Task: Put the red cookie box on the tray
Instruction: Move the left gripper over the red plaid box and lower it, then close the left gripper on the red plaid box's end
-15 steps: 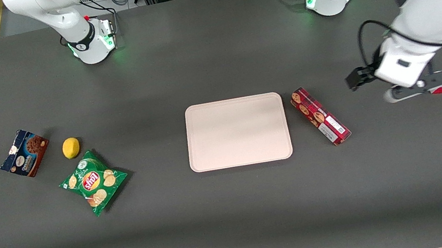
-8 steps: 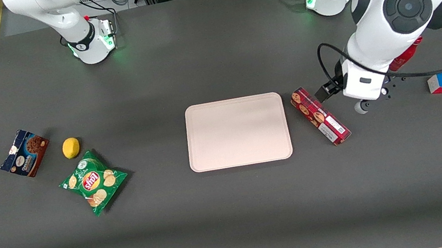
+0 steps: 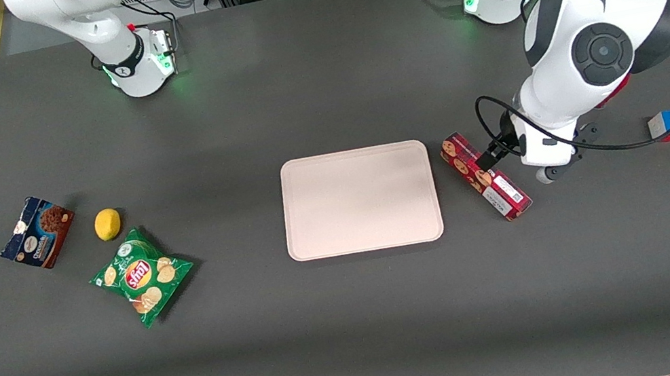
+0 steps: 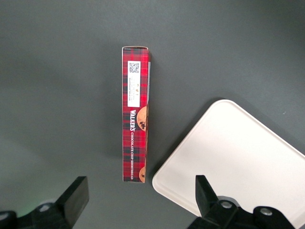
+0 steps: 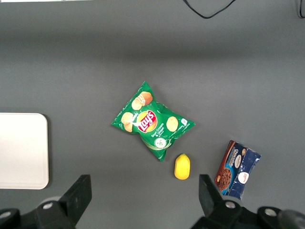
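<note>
The red cookie box [image 3: 486, 175] is seen as a long, narrow carton in red plaid, lettered "Walkers" and "Chocolate Chip Shortbread" along one face, with round cookie pictures on the adjoining face and a white label [image 4: 134, 84] carrying a QR code at one end. It lies flat on the counter [image 3: 358, 321], just beside the short edge of the tray [image 3: 358, 200] toward the working arm's end, set at a slant to that edge and not touching it; the labelled end is the one nearer the front camera.

The tray is a large flat rectangle in pale pinkish cream, smooth and matte, with rounded corners and a low rim. The counter is covered by a dark grey, even, non-glossy surface.

The hand [image 4: 138, 202] is held above the counter, over the plain end of the box; its two black, wedge-shaped fingers [image 4: 75, 196] are spread wide apart and nothing is held between them.

Toward the working arm's end, a multicoloured puzzle cube [image 3: 668, 125] rests on the counter, and a red bottle [image 3: 613, 91] is mostly hidden by the arm. Toward the parked arm's end lie a crinkled green Lay's chip bag [image 3: 142, 276], a small rounded yellow lemon [image 3: 108, 224] and a shorter dark blue and brown chocolate cookie box [image 3: 37, 232].
</note>
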`<control>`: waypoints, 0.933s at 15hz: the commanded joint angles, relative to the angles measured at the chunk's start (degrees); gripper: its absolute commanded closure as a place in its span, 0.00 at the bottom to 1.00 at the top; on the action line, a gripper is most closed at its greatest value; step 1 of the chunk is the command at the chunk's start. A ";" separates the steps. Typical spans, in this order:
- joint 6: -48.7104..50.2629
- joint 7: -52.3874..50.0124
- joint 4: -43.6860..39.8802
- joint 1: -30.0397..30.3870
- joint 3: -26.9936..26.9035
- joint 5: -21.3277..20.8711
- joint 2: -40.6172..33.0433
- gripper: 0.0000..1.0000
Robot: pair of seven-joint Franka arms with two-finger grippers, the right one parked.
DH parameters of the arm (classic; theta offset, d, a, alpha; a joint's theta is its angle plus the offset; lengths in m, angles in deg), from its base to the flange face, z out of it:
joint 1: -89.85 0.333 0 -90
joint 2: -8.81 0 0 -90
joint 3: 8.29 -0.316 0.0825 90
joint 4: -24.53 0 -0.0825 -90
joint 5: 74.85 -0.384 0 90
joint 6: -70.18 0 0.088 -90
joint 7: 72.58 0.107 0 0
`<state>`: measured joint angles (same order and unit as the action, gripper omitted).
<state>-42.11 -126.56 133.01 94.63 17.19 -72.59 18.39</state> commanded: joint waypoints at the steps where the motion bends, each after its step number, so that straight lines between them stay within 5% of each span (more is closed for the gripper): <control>1: -6.00 -1.04 5.32 -0.03 0.02 -1.64 0.18 0.00; 14: -17.08 -0.95 6.47 0.14 -0.42 -9.91 12.22 0.00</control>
<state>-58.66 -126.55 139.52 94.68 16.97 -80.71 29.92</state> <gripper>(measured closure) 0.000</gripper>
